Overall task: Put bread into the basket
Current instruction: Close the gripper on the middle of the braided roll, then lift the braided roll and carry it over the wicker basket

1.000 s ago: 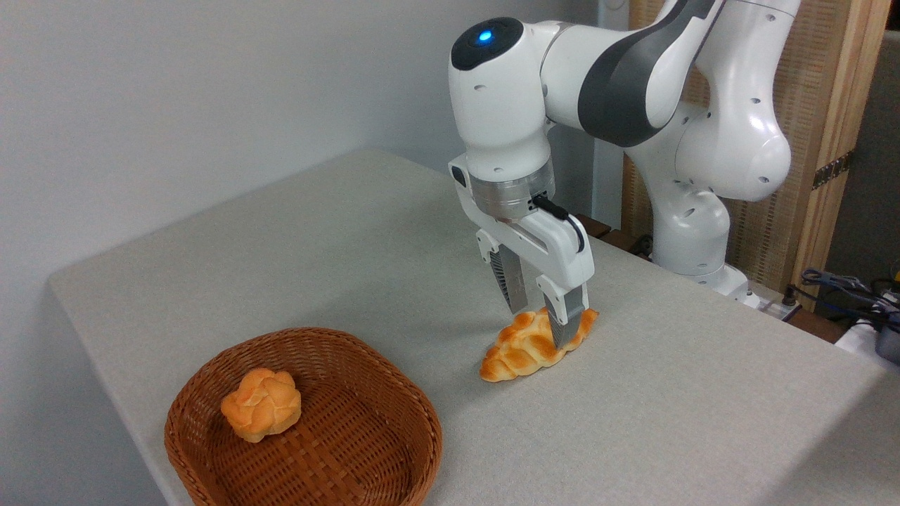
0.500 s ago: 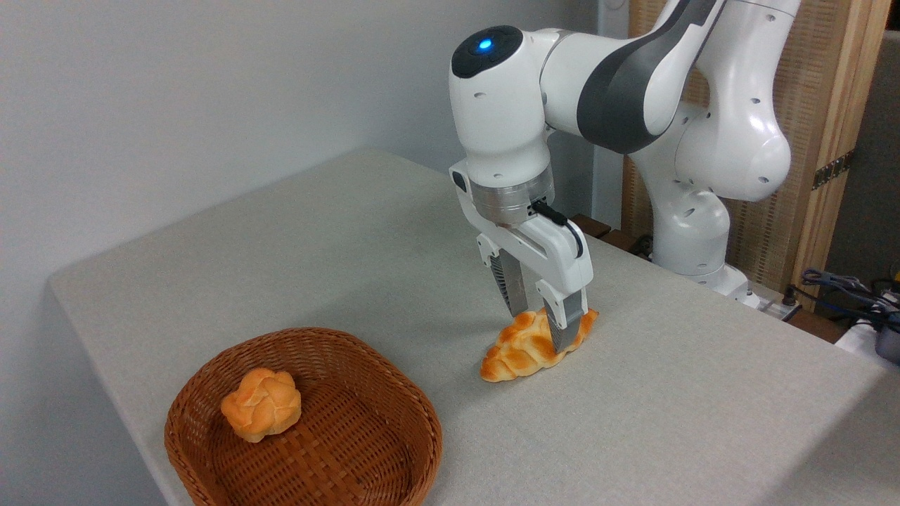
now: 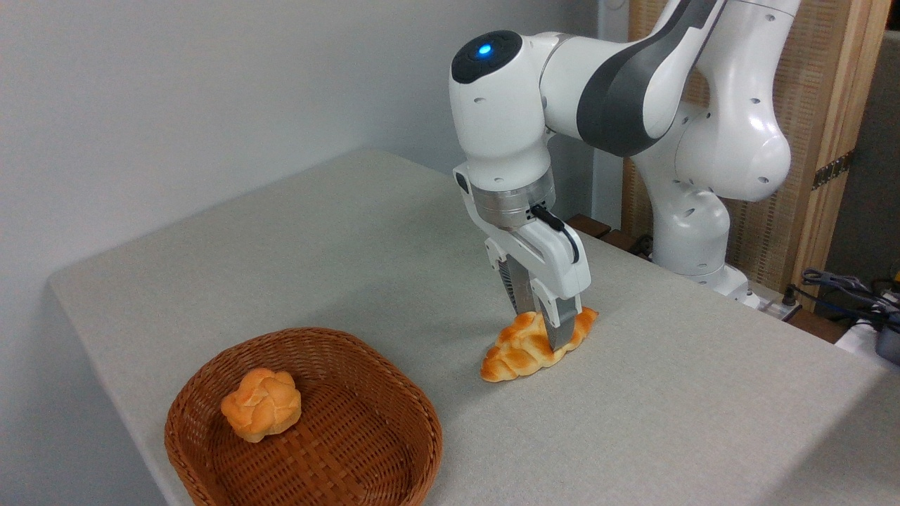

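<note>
Gripper (image 3: 543,327): ridged grey fingers open around the bread
Bread (image 3: 524,348): braided, golden, pointed, lying on the table
Basket (image 3: 394,414): round brown wicker

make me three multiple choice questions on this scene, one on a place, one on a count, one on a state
1. Where does the braided loaf lie?
A. on the table, right of the basket
B. inside the basket
C. on the floor

2. How many baked items are in view?
A. one
B. two
C. four

3. How does the gripper stand?
A. far above the table, spread wide
B. down at the loaf, fingers open at its sides
C. inside the basket

Key: 1 A, the loaf rests on the grey tabletop. 2 B, the loaf plus the round bun in the basket. 3 B, both fingers flank the loaf.
</note>
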Robot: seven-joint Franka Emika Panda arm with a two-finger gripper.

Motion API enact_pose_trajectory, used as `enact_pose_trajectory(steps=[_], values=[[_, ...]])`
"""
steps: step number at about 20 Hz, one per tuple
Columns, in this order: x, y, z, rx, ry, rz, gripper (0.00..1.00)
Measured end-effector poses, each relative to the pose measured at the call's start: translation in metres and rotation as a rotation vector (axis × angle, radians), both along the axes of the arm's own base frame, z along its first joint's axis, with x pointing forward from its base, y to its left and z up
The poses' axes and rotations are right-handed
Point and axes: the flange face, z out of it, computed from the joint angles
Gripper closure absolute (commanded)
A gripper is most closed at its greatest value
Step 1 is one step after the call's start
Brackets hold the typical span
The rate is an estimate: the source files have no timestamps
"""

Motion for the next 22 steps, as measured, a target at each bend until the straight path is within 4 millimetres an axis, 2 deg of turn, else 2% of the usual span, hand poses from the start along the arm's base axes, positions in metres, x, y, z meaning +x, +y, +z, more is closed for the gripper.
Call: enact_pose_trajectory(steps=[10, 13, 17, 22], values=[[0.000, 0.000, -0.001, 0.000, 0.004, 0.000, 0.58], [-0.002, 0.001, 0.007, 0.005, 0.037, -0.003, 0.59], [0.005, 0.003, 0.038, 0.007, 0.044, -0.001, 0.59], [0.030, 0.007, 0.105, 0.014, -0.062, 0.004, 0.57]])
